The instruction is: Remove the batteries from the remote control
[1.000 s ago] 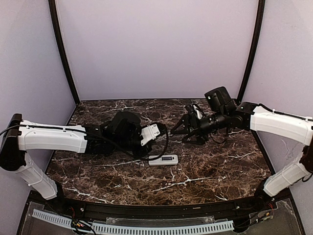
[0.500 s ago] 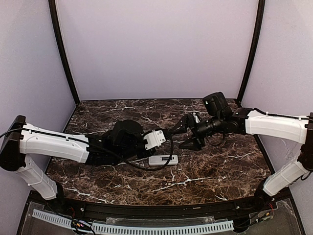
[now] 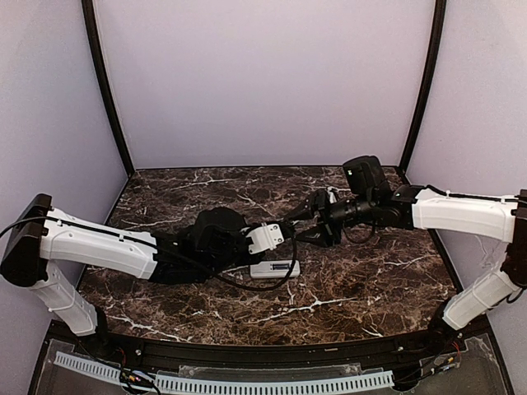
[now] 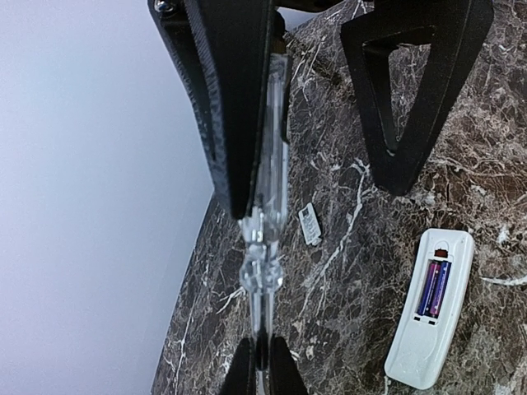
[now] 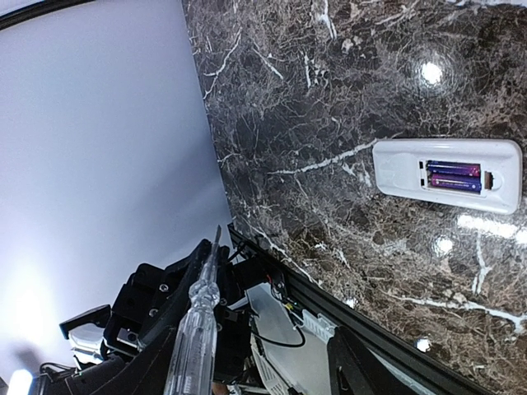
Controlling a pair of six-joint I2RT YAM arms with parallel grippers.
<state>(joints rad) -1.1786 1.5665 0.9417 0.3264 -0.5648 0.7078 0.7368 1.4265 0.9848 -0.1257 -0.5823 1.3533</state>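
The white remote control [image 3: 275, 268] lies back up on the marble table, its recess uncovered, with two purple-red batteries [image 4: 434, 288] [image 5: 453, 175] side by side inside. My left gripper [image 4: 261, 362] [image 3: 284, 224] is shut on the metal shaft of a clear-handled screwdriver [image 4: 272, 164] [image 5: 191, 337], held above the table behind the remote. My right gripper [image 5: 247, 337] [image 3: 306, 224] stands open around the screwdriver's handle. The handle lies along one of its fingers [image 4: 235, 90]; the other finger [image 4: 408, 90] is well apart from it.
A small pale-grey cover piece [image 4: 310, 224] lies on the table beyond the remote. Lilac walls close the table at the back and sides. A black rail [image 3: 263, 354] runs along the near edge.
My left arm has raised the screwdriver a little. My right gripper has come down and left onto its handle, and its jaws have narrowed. The remote has not moved.
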